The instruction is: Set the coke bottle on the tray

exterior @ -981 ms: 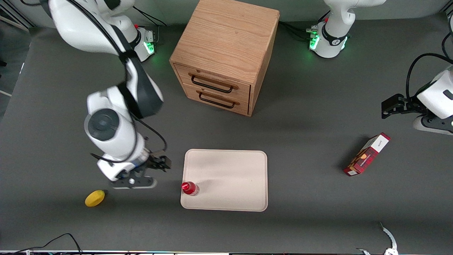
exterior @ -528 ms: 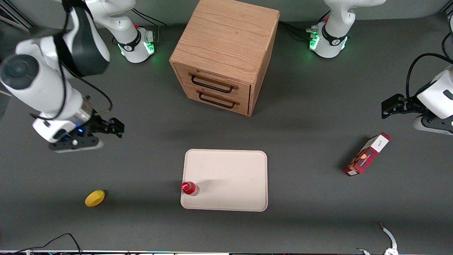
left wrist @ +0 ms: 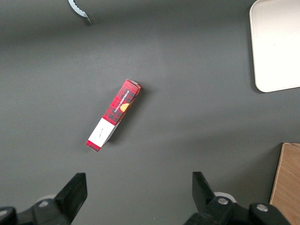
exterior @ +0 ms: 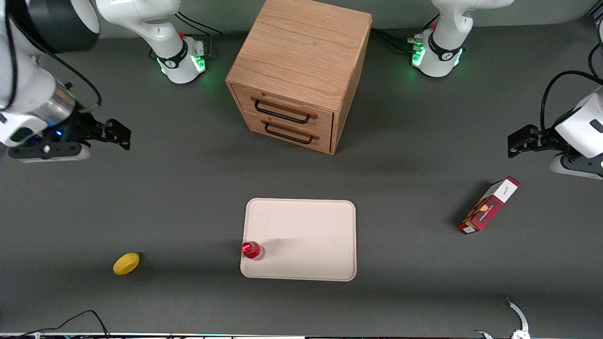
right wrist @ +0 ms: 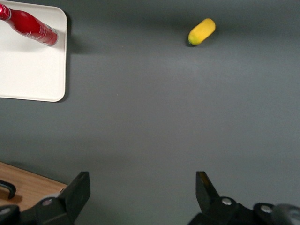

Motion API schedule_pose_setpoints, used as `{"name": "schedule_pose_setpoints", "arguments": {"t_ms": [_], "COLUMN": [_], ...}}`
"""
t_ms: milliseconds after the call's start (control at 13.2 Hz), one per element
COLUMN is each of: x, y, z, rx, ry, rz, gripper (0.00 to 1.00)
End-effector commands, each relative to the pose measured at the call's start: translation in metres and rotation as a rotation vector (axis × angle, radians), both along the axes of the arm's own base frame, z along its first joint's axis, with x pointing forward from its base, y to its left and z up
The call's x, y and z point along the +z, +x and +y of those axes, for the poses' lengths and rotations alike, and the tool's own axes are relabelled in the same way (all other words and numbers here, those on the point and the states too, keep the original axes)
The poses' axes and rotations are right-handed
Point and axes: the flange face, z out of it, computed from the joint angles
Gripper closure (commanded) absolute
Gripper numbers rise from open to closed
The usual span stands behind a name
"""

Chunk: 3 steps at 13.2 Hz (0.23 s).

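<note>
**Bottle standing on tray, gripper open and well away**

Seen from the front, the small red coke bottle with a red cap [exterior: 252,250] stands upright on the large pale beige-pink rectangular tray [exterior: 311,235], just inside the rim at the corner nearest the camera on the working arm's side. No lettering on the bottle can be read from this view. Toward the working arm's end of the table hangs the right arm's black two-finger gripper [exterior: 115,134], well apart from the tray, jaws spread wide with nothing between them. A yellow oval fruit [exterior: 126,263] lies on the dark grey table [exterior: 188,197] between that end and the tray, near the camera edge. The oak-coloured wooden drawer cabinet with two black handles [exterior: 297,70] stands farther from the camera than the tray, with a bare strip of table between them. A red-and-white rectangular carton [exterior: 488,205] lies toward the parked arm's end; its print is too small to read.

From the left wrist, the carton [left wrist: 113,115] shows a white panel and a line of pale lettering, not legible. A tray corner [left wrist: 276,47] is visible.

From the right wrist, white script shows on the bottle's label [right wrist: 28,27], unreadable; the bottle sits just inside the tray's rim [right wrist: 63,56]. Open table separates the tray from the fruit [right wrist: 201,32] and the gripper's fingers [right wrist: 79,190].
</note>
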Motion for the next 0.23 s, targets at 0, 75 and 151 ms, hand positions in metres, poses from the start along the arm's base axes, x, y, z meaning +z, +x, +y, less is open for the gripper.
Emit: {"name": "schedule_pose_setpoints", "arguments": {"t_ms": [0,75,151], "x": [0.027,0.036,0.042], "y": [-0.016,-0.017,-0.018], "z": [-0.015,-0.015,-0.015], "rx": [0.032,0.033,0.033], "ry": [0.029,0.029,0.029], "rz": [-0.001,-0.007,-0.007], "gripper": [0.00,0.00,0.00]}}
